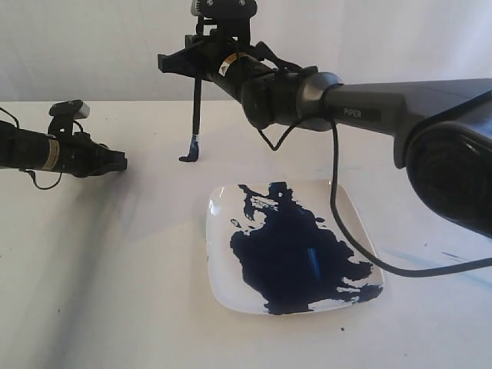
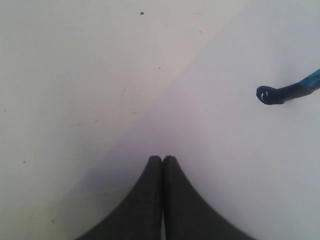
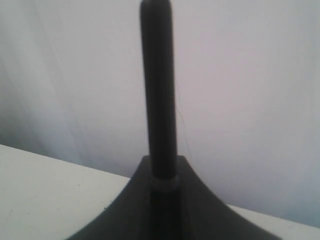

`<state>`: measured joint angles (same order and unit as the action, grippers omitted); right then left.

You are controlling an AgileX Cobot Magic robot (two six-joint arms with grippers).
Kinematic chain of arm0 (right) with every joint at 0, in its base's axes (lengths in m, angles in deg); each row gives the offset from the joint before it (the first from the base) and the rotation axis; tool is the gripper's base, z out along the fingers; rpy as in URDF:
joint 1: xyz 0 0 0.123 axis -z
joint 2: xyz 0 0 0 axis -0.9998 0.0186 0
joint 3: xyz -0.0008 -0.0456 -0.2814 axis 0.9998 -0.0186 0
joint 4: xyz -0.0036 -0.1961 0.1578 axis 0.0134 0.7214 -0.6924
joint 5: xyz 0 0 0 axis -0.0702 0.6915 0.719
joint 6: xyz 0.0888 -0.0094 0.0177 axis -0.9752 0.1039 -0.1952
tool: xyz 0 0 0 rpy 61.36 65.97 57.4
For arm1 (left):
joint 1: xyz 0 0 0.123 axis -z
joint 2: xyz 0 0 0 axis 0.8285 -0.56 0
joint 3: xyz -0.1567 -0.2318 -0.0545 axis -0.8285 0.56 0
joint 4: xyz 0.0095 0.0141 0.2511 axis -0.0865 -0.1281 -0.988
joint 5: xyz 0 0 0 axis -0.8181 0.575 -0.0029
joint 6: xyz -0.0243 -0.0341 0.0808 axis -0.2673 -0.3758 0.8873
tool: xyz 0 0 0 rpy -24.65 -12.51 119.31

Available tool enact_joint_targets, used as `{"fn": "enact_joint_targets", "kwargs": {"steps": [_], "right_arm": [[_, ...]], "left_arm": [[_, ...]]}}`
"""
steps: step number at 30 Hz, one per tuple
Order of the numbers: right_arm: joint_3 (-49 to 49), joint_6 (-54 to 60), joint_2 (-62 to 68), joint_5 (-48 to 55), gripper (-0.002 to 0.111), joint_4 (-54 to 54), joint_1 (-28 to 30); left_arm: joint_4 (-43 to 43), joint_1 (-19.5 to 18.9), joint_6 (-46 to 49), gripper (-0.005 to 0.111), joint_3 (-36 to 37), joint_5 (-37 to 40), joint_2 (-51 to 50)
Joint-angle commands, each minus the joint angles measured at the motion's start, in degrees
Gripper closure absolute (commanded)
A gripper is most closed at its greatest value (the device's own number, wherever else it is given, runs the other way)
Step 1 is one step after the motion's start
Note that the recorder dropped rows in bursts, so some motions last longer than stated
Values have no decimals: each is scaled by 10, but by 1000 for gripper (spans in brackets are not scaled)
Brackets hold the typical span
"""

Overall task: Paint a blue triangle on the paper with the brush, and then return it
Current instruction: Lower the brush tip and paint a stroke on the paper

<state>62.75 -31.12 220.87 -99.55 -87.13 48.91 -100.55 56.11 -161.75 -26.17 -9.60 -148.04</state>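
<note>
My right gripper reaches in from the right and is shut on the brush, holding it upright by the top of its black handle. In the right wrist view the handle stands between the jaws of the right gripper. The brush's blue-stained tip is bent sideways against the surface. In the left wrist view the dark wet tip rests on a pale, clean sheet that looks like the paper. No blue triangle shows. My left gripper hovers to the left of the tip, shut and empty.
A white square plate smeared with dark blue paint sits on the white table in front of the brush, to its right. A black cable from the right arm hangs over the plate's right side.
</note>
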Motion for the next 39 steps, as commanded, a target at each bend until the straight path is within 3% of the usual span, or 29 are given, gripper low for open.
{"fn": "enact_joint_targets", "kwargs": {"steps": [1,26,39], "right_arm": [[2,10,-9,6,108,2,1],[2,27,-26,41,108,0,1],[2,23,-24,-9,108,-1,1]], "left_arm": [[-5,0,-2,107,2,7,6],[-5,0,-2,107,2,6,6],[-5,0,-2,107,2,6,6]]}}
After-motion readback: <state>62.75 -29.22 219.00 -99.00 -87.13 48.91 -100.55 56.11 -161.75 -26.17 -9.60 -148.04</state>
